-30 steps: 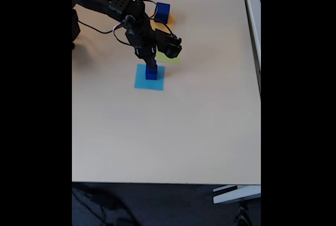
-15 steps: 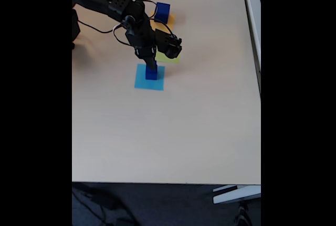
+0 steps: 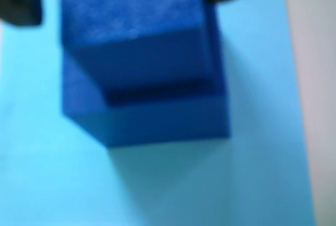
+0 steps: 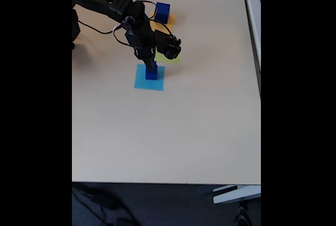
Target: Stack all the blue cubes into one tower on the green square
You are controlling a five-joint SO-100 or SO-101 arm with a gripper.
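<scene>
- In the fixed view, the black arm reaches from the upper left over the beige table [image 4: 168, 131], its tool [image 4: 151, 67] pointing down at a small stack of blue cubes [image 4: 151, 73].
- The stack stands on the light blue square [image 4: 142, 82], in that patch's upper middle part.
- The wrist view shows the same stack [image 3: 142, 68] close and blurred: one blue cube sits on a wider one, with a dark seam between them and the light blue square [image 3: 52, 184] beneath.
- Dark finger shapes sit at the top left and top right corners of the wrist view, either side of the upper cube; whether they press it or stand free cannot be told, so the tool's grip cannot be told.
- Another blue cube [image 4: 163, 11] rests well apart near the table's far edge, on an orange-yellow square [image 4: 170, 20] that peeks out at its right.
- The green square [image 4: 169, 57] lies just above and right of the light blue one in the fixed view, partly covered by the arm and carrying no cube on its visible part.
</scene>
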